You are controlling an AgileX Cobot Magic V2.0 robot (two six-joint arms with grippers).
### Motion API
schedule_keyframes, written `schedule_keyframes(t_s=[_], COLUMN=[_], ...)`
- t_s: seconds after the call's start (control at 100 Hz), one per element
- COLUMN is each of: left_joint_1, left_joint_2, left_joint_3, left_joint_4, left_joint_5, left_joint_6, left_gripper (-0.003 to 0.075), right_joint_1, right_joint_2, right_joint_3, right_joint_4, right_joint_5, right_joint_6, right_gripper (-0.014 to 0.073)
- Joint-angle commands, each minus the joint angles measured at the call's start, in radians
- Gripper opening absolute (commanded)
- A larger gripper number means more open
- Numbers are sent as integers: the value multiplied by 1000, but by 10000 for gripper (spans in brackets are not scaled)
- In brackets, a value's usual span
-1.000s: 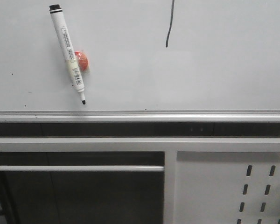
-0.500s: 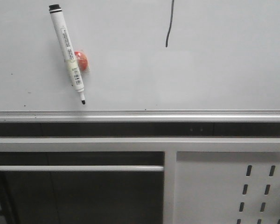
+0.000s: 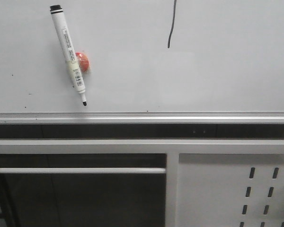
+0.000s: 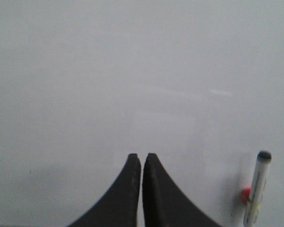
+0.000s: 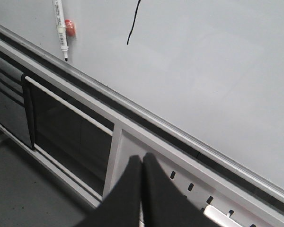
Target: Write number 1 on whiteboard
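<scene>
Whiteboard (image 3: 217,75) fills upper half of front view, silver rail (image 3: 142,116) along lower edge. Grey slotted panel (image 3: 227,189) lower right of frame. Marker (image 3: 69,53), uncapped, hangs tilted at upper left, tip down, stuck to red magnet (image 3: 84,62). Number 1 (image 3: 172,26): thin black stroke at top centre, well apart from marker. Left claw (image 4: 142,161) pressed together, empty, facing bare board. Right claw (image 5: 142,163) together, empty, over panel.

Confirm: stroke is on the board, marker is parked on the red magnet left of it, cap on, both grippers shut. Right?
Not quite: the marker is uncapped. The front view shows its bare black tip pointing down toward the rail. The rest holds: the stroke is on the whiteboard, the marker sits on the red magnet, and the left gripper and right gripper are shut.
</scene>
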Motion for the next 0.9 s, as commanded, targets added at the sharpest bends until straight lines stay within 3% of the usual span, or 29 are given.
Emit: schedule_keyframes(t_s=[0.0,0.12,0.22,0.4,0.61,0.74,0.89], left_joint_1=[50,64,58,65,65,65,65], left_joint_2=[-23,-114,-191,-232,-232,-232,-232], left_joint_3=[8,104,170,266,264,266,266], left_joint_4=[273,578,687,721,714,626,582], left_joint_5=[65,71,53,-9,110,222,226], left_joint_6=[-379,-690,-761,-746,-569,-459,-370], left_gripper=[-18,-18,-18,-18,-18,-18,-18], right_joint_1=[-5,-5,-5,-5,-5,-5,-5], right_joint_2=[-13,-13,-13,-13,-13,-13,-13], right_joint_3=[-21,-21,-21,-21,-21,-21,-21], right_joint_4=[1,1,1,1,1,1,1], right_joint_5=[-83,-83,-83,-83,-83,-83,-83], right_joint_6=[-2,-2,-2,-2,-2,-2,-2], right_gripper=[-71,-71,-71,-71,-71,-71,-71])
